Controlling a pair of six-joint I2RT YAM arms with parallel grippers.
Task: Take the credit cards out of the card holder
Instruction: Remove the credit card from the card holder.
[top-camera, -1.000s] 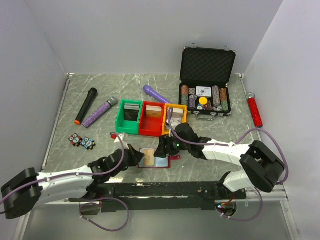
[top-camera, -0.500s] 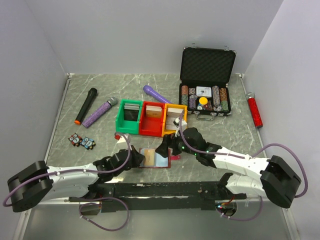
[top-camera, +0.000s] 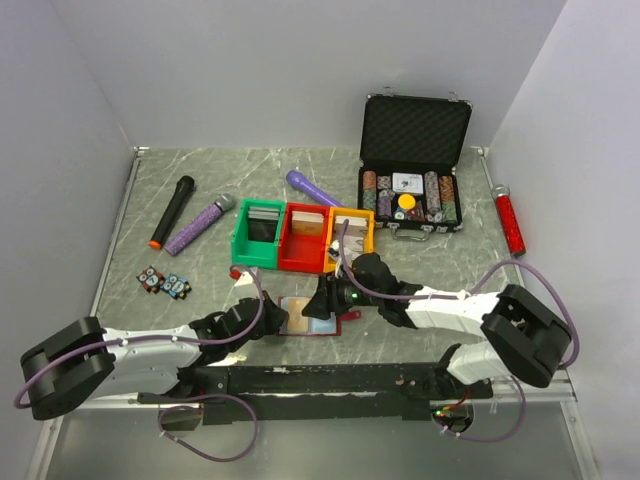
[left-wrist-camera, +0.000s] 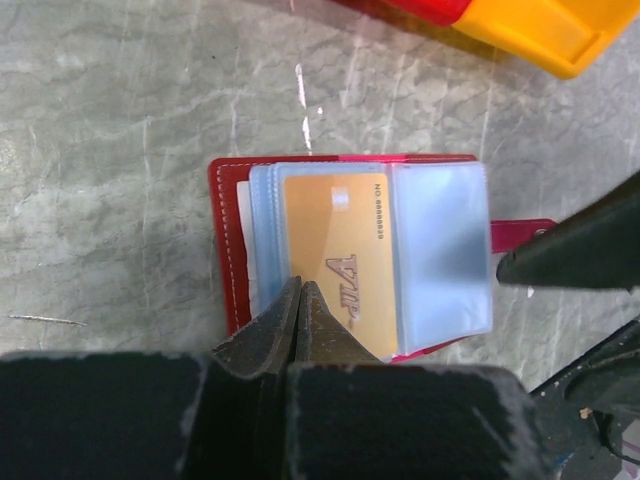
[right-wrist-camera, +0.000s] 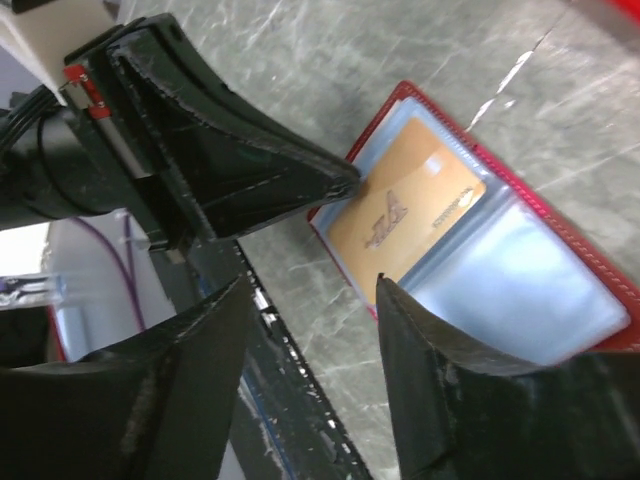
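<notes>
Card holder: the small dark-red folding card holder (top-camera: 312, 316) lies open and flat on the grey marbled table (top-camera: 450, 275), near its front edge, just in front of the bins and between the two arms.
Sleeves: pale grey-blue clear plastic sleeves (left-wrist-camera: 440, 250) face up; the little snap tab (left-wrist-camera: 520, 232) sticks out on the side towards the right arm.
Card: a gold card marked "VIP" (left-wrist-camera: 338, 262) sits inside a sleeve, flat.
Left gripper (left-wrist-camera: 298, 287): jaws clenched tip to tip, nothing visible between them; the tips touch the near edge of the sleeve that holds the gold card.
Right gripper (right-wrist-camera: 312, 288): jaws released, standing apart, low over the tab side of the card holder; nothing is grasped, and the fingers point towards the gold card.
Bins: a row of three plastic bins, green, red and yellow (top-camera: 303, 260), stands behind the card holder with cards upright in them.
Case: a black case of poker chips (top-camera: 415, 130) stands open at the far right.
Left side: a black microphone (top-camera: 172, 210) and a purple one (top-camera: 200, 224) lie well apart from the card holder.
</notes>
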